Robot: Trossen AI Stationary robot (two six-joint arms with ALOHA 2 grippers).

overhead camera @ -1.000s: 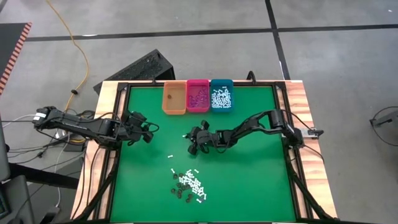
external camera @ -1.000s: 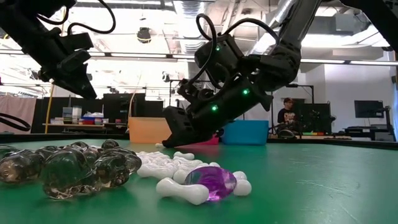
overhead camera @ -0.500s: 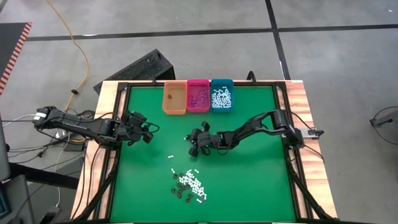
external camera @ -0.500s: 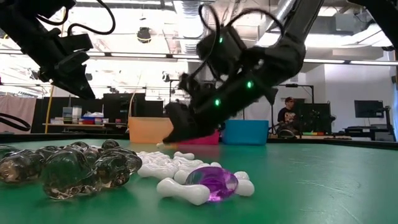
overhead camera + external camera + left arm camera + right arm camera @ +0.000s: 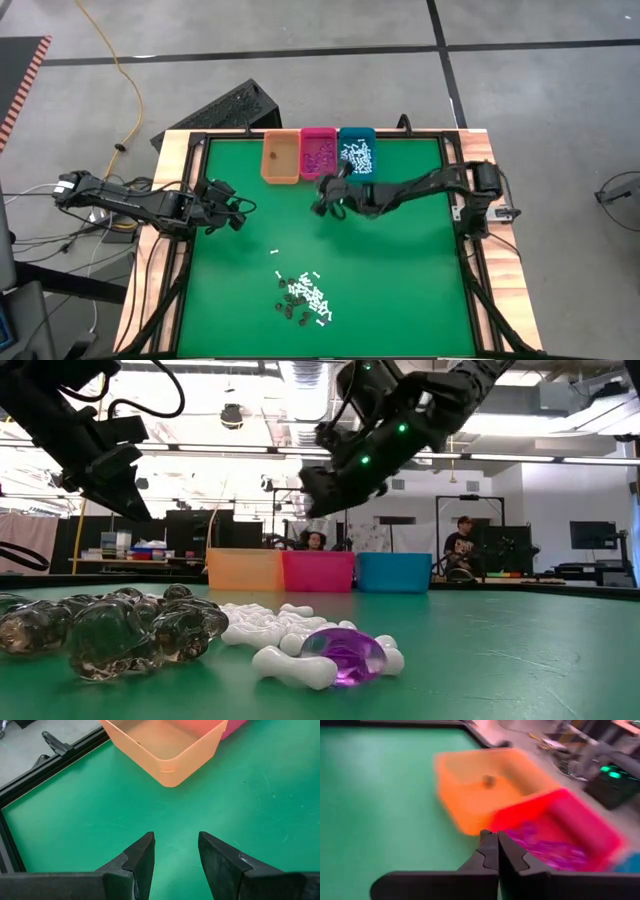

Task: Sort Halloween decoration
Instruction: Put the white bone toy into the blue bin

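Because the pink rectangular plastic bin was the sorting target, the right gripper hovered just before it, fingers pressed shut, whatever it carried hidden; the left gripper waited near the table's left edge, fingers parted; the tiny white, purple and dark plastic Halloween decoration pieces lay heaped well short of the bin.

arms: two dark jointed arms, looped black cables
lights: small green lamps
fingers: black tapered fingers
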